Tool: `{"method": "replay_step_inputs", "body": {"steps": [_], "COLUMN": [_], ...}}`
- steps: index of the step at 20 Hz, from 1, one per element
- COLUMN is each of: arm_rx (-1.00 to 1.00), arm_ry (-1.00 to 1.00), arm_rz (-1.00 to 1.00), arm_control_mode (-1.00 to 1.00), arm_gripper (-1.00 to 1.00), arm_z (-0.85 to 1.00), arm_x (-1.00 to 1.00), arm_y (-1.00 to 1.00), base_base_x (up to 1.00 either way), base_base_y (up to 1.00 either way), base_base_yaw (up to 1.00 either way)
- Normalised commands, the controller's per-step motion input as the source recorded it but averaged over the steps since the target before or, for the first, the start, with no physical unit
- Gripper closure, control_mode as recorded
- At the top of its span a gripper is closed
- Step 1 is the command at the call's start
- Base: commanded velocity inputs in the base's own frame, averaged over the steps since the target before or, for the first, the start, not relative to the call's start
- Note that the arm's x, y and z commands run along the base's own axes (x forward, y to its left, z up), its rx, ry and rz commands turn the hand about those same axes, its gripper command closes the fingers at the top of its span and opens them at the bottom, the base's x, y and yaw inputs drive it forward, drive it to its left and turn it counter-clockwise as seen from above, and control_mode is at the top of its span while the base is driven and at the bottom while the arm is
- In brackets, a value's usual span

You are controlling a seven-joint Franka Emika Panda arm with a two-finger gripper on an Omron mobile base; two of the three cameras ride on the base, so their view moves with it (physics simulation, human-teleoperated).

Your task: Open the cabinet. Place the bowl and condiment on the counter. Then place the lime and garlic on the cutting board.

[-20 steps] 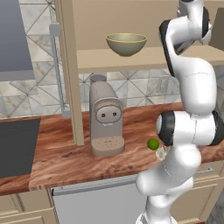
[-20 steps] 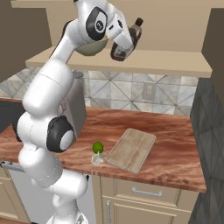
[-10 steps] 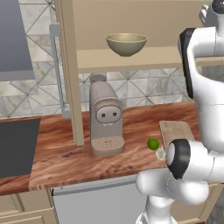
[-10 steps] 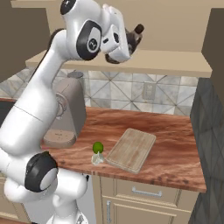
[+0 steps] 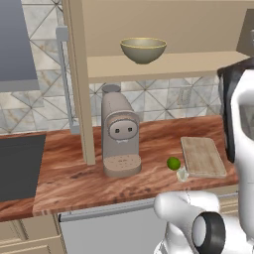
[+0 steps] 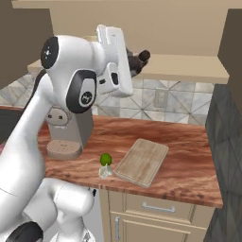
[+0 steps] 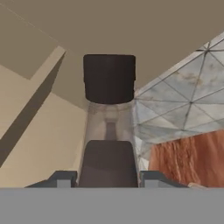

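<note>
Left to right: bowl (image 5: 143, 49) sits on the shelf of the open cabinet (image 5: 163, 64), above the coffee machine (image 5: 119, 136). Lime (image 5: 173, 162) and garlic (image 5: 182, 174) are on the counter (image 5: 69, 173), just off the left edge of the cutting board (image 5: 202, 156), neither on it yet.

The gripper (image 6: 133, 66) is up near shelf height, clamped on the condiment (image 7: 109, 127). In the hand view the bottle sits between the jaws with its dark cap toward the top of the picture, so its long axis runs across the gripper's own. In the right base view the bottle looks tilted, cap end (image 6: 143, 56) up and to the right, though the arm hides most of it, so the tilt is a rough read.

Key relation: the counter lies below the held bottle, with bare wood between machine and board. My read: the bottle needs rotating back upright on the way down, landing left of the lime to keep the board approach clear.
</note>
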Motion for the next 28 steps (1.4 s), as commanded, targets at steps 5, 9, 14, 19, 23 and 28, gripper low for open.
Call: {"method": "replay_step_inputs", "body": {"steps": [5, 9, 14, 19, 23, 28], "arm_rx": [0.0, 0.0, 0.0, -0.03, -0.09, -0.11], "arm_ry": [-0.1, -0.11, -0.04, 0.01, 0.12, 0.14], "arm_rz": [0.0, 0.0, 0.02, 0.05, 0.02, 0.02], "arm_control_mode": [-1.0, -1.0, -1.0, -1.0, -1.0, -1.0], "arm_gripper": [1.0, 1.0, 1.0, 1.0, 1.0, 1.0], "arm_z": [0.0, 0.0, 0.0, 0.0, 0.0, -0.15], "arm_x": [-1.0, -1.0, -1.0, -0.8, -0.22, 0.03], "arm_y": [0.0, 0.0, 0.08, 0.41, 0.58, 0.48], "base_base_x": [0.0, 0.0, 0.0, 0.0, 0.0, 0.0], "base_base_y": [0.0, 0.0, 0.0, 0.0, 0.0, 0.0], "base_base_yaw": [0.0, 0.0, 0.0, 0.0, 0.0, 0.0]}}
